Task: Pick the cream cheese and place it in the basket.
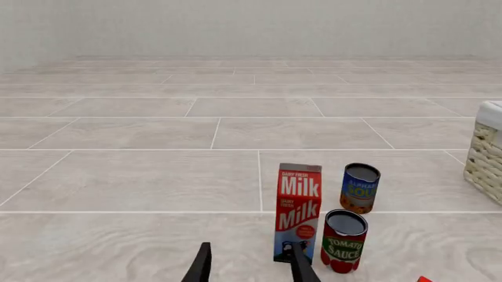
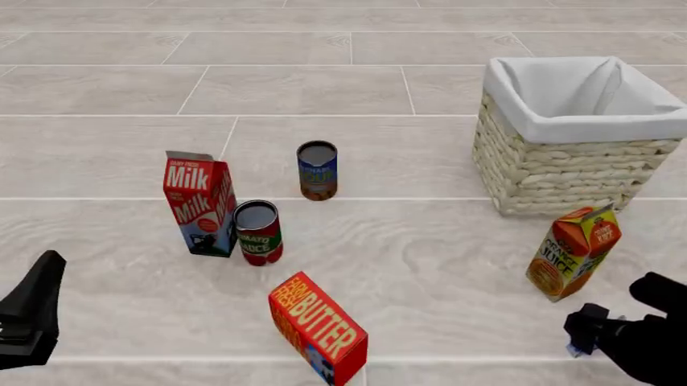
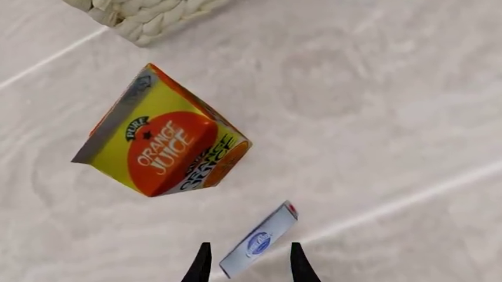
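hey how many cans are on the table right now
2. The tomato sauce can stands right beside the milk carton, on its right. The blue-labelled can stands farther back, apart from both. None seems hidden elsewhere.

In the front view, the right gripper [image 2: 601,328] is hiding nearly all the cream cheese [image 2: 574,347]; frame edges are cutting the basket [image 1: 486,158].
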`<act>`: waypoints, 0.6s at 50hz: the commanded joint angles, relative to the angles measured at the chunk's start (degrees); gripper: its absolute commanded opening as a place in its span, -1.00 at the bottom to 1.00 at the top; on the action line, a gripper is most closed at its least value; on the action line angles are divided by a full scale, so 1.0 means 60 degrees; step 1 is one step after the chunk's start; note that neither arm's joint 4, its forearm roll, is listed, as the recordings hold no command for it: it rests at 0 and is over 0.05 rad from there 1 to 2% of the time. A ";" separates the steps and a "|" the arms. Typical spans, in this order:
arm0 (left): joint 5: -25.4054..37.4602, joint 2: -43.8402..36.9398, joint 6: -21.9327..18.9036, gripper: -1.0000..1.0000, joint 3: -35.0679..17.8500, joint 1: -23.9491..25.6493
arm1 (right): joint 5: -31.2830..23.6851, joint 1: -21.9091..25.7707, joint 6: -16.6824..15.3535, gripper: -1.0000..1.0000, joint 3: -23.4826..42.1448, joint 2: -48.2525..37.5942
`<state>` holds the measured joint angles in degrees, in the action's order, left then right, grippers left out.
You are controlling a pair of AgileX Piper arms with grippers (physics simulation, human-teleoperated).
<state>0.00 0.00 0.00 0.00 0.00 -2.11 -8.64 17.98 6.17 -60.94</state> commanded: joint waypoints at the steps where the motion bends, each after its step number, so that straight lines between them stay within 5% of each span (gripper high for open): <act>1: 0.0000 0.0000 0.0000 1.00 0.0000 0.0000 | 0.0445 -0.0036 -0.0002 1.00 -0.0161 -0.0404; 30: 0.0000 0.0000 0.0000 1.00 0.0000 0.0000 | 0.2456 0.0180 0.0333 1.00 -0.0840 -0.2124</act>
<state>0.00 0.00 0.00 0.00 0.00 7.52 -8.67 11.19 2.74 -68.59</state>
